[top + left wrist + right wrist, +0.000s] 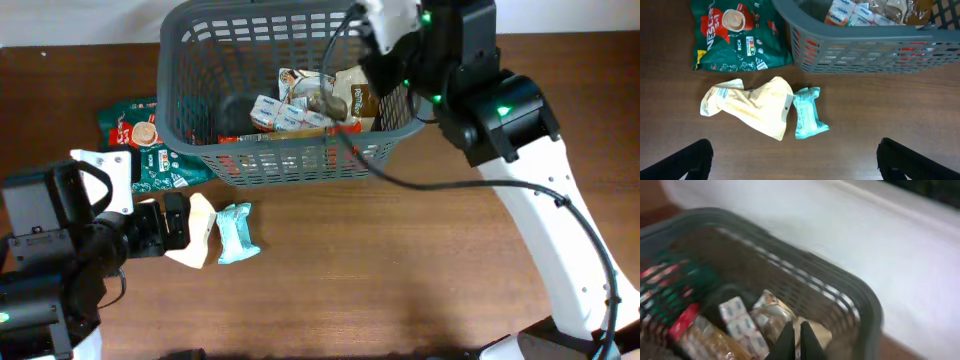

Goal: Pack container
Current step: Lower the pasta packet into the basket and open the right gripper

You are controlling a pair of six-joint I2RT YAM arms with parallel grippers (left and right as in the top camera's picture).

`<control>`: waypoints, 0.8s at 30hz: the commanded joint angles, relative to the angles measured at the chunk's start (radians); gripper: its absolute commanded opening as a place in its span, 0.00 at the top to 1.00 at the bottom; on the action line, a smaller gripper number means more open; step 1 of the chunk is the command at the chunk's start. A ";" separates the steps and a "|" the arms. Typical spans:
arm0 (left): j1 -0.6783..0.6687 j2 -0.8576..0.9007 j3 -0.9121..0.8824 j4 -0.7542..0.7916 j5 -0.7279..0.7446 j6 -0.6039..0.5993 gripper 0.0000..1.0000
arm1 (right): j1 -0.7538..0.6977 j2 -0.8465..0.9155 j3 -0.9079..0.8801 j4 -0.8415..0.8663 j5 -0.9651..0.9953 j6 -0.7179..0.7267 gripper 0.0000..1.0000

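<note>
The dark grey lattice container (pixel 290 165) stands at the back of the table. It holds white-and-blue packets (pixel 285 112) and a brown snack packet (pixel 352 100). My right gripper (pixel 794 336) is shut with nothing seen between its fingers. It hangs over the container's (pixel 862 305) right inner side, above the packets (pixel 742 325). My left gripper (pixel 795 160) is open and empty above the table. It is just short of a cream packet (pixel 755 107) and a teal packet (pixel 807 112) lying side by side in front of the container (pixel 865 50).
A green Nescafe bag (pixel 140 140) lies flat left of the container, touching its left wall; it also shows in the left wrist view (pixel 735 35). The right arm (pixel 520 150) reaches in from the front right. A pale surface (pixel 840 225) lies behind the container.
</note>
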 commanded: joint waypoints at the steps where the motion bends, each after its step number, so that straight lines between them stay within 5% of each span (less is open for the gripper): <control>1: 0.007 -0.001 0.002 0.002 0.014 0.016 0.01 | -0.037 0.029 0.011 -0.021 0.117 0.272 0.97; 12: 0.007 -0.001 0.002 0.002 0.014 0.016 0.01 | -0.103 0.150 0.053 -0.027 -0.018 0.399 0.97; 24: 0.007 -0.001 0.002 0.002 0.014 0.016 0.01 | -0.128 0.348 0.295 -0.266 -0.043 0.383 0.97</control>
